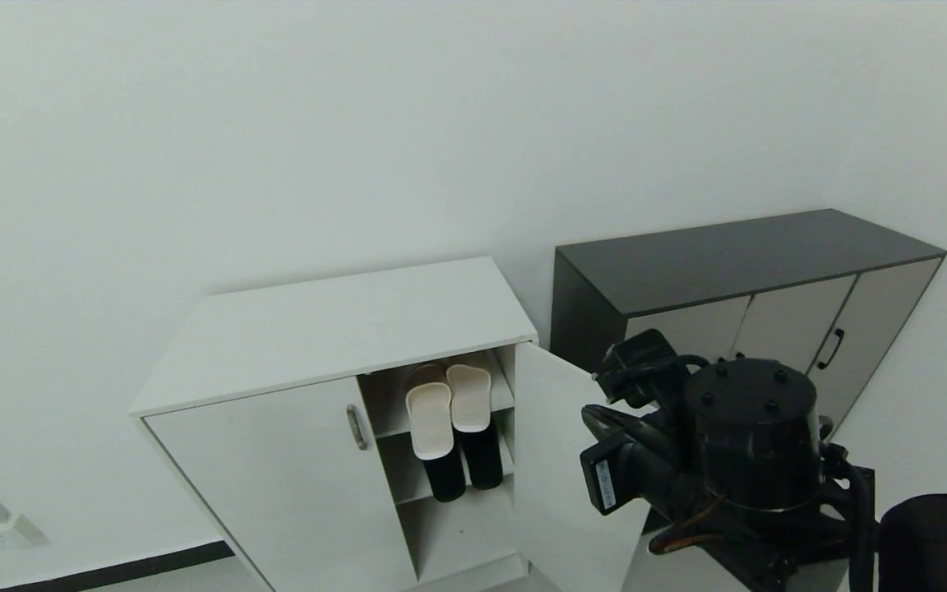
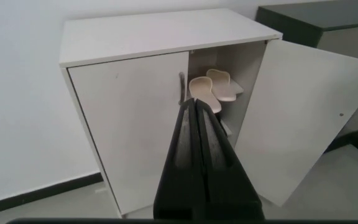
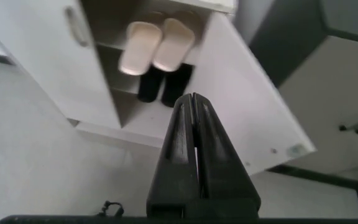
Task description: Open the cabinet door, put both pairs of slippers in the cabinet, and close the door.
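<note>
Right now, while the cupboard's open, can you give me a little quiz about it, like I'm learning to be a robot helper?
1. True or false: both doors of the white cabinet are shut.
2. Pick one. The cream slippers lie on a shelf that is: A) above the black slippers; B) below them; C) the same as theirs.
3. Fill the gap: both pairs are inside, so the right-hand door now has to be ____.

Key: 1 false, since one door stands open; 2 A; 3 closed.
</note>
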